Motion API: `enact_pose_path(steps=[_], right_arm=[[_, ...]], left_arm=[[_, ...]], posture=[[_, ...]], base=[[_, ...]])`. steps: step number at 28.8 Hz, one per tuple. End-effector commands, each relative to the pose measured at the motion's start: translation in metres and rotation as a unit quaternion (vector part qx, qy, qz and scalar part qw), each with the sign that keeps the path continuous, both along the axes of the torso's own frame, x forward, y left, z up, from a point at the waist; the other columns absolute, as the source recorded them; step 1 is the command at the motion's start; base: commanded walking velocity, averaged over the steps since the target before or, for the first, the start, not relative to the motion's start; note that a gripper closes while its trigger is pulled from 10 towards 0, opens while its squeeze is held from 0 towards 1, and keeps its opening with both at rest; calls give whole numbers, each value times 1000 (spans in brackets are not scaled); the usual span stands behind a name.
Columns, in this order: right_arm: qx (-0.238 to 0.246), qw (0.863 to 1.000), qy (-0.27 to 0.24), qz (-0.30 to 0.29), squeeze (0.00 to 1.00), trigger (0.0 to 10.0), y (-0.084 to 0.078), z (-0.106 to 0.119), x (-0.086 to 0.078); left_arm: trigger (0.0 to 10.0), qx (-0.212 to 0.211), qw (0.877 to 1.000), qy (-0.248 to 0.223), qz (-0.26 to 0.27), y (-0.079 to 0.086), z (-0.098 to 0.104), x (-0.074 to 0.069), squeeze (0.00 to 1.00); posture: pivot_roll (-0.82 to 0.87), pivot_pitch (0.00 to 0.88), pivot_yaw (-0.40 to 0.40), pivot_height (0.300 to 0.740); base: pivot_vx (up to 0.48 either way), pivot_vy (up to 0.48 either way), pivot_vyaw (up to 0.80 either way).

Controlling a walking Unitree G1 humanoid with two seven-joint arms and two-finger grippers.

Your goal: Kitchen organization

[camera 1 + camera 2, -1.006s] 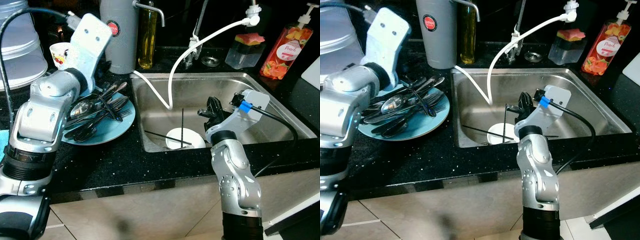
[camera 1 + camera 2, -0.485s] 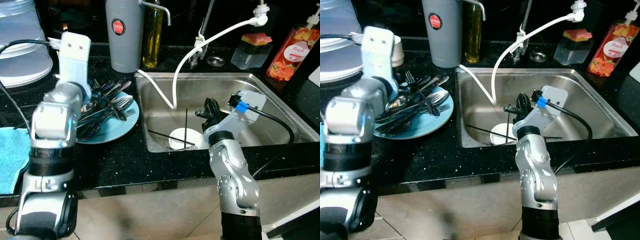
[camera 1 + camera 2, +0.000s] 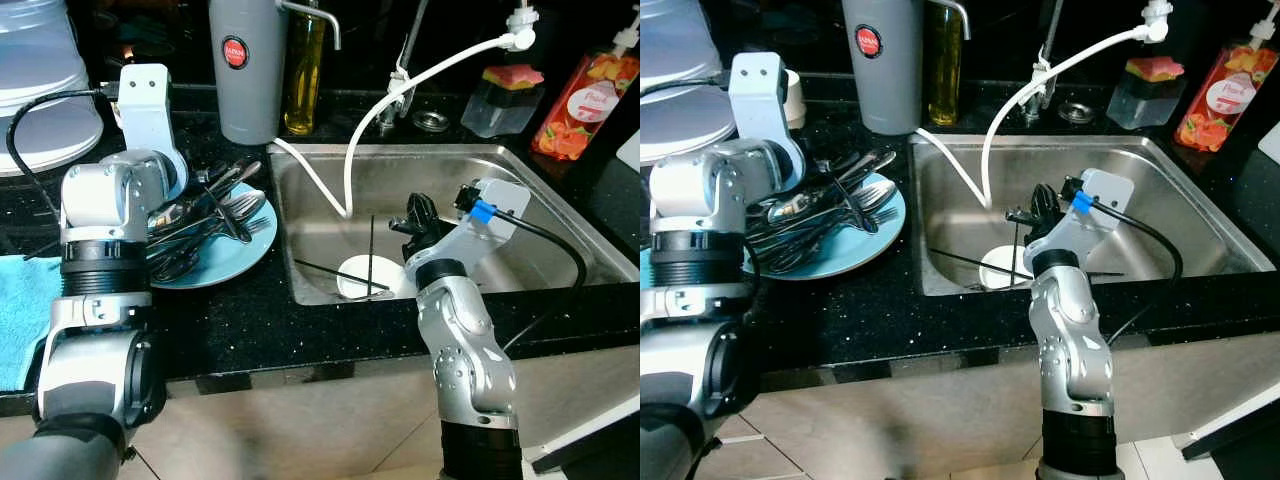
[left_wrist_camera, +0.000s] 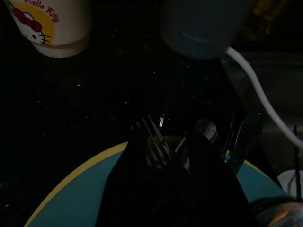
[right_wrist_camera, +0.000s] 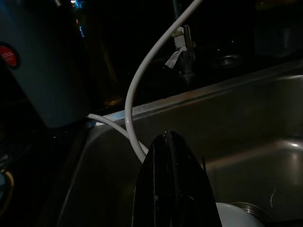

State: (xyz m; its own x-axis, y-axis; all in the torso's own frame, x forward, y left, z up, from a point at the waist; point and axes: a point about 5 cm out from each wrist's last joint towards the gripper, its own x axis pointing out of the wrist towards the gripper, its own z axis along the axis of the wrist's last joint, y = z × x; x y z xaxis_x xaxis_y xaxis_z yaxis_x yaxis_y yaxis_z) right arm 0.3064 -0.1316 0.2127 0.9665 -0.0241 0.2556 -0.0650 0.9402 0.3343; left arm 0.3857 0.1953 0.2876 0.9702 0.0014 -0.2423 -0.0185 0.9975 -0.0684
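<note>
Little of the tidying looks done: a heap of metal forks and spoons (image 3: 205,215) lies piled on the round blue plate (image 3: 232,268) on the black counter, and a small white dish (image 3: 362,277) with thin black sticks sits in the steel sink (image 3: 540,200). The left gripper (image 4: 173,177) hovers low over the heap, its fingers slightly parted around fork tines; whether they grip is unclear. The right gripper (image 5: 168,156) hangs over the sink with fingers pressed together, holding nothing.
</note>
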Motion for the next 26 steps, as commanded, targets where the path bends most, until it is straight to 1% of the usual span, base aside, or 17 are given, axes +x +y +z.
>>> enact_pose_path(steps=[1,4,6,7,8,10,12,13,14,15,16,17,18,23,24,25,26], right_arm=[[4,1000,-2,-7,0,10000,-2,0,-2],[3,1000,-2,-7,0,10000,-2,0,-2],[3,1000,-2,-6,0,10000,-3,0,-2],[3,1000,-2,-6,0,10000,-2,0,-2],[3,1000,-3,-6,0,10000,-2,0,-1],[3,1000,-3,-5,0,10000,-2,0,-1],[3,1000,-3,-5,0,10000,-2,0,-1],[3,1000,-4,-5,0,10000,-2,0,-1],[3,1000,-4,-5,0,10000,-2,0,-1],[3,1000,-3,-5,0,10000,-2,0,-1],[3,1000,-3,-5,0,10000,-2,0,-1],[3,1000,-4,-5,0,10000,-2,1,-1],[3,1000,-4,-5,0,10000,-1,1,-1],[2,1000,-6,-6,0,10000,-2,2,-1],[1,1000,-6,-7,0,10000,-3,2,-1],[1,1000,-6,-7,0,10000,-3,2,-1],[1,1000,-6,-7,0,10000,-3,2,-1]], left_arm=[[10000,7,1000,-4,13,6,2,3,1000],[10000,28,999,-24,24,9,9,5,1000],[10000,30,999,-27,26,9,11,6,1000],[10000,32,999,-28,29,10,12,6,753],[10000,31,999,-26,32,11,12,7,557],[10000,23,998,-17,47,17,7,9,600],[10000,23,998,-17,47,17,7,9,600],[10000,5,999,-4,43,18,3,11,16],[10000,5,999,-4,43,18,3,11,16],[10000,-11,999,4,32,16,0,12,0],[10000,-11,999,4,32,16,0,12,0],[10000,-47,999,22,13,10,-6,15,0],[10000,-57,998,25,9,8,-8,16,0],[10000,-76,997,30,11,6,-12,19,0],[6667,-77,996,30,13,7,-12,20,0],[4196,-84,996,32,12,6,-12,20,0],[3647,-88,995,33,12,6,-13,20,0]], posture=[[257,20,-53,740],[258,20,-55,740],[259,20,-56,740],[259,19,-56,740],[259,19,-56,740],[258,17,-55,740],[258,17,-55,740],[257,16,-56,740],[257,16,-56,740],[257,14,-56,740],[257,14,-56,740],[253,12,-56,740],[253,12,-56,740],[248,9,-55,740],[246,8,-55,740],[246,8,-55,740],[246,8,-55,740]], base=[[0,0,0],[0,0,0],[0,0,0],[0,0,0],[0,0,0],[0,0,0],[0,0,0],[0,0,0],[0,0,0],[0,0,0],[0,0,0],[0,0,0],[0,0,0],[0,0,0],[0,0,0],[0,0,0],[0,0,0]])
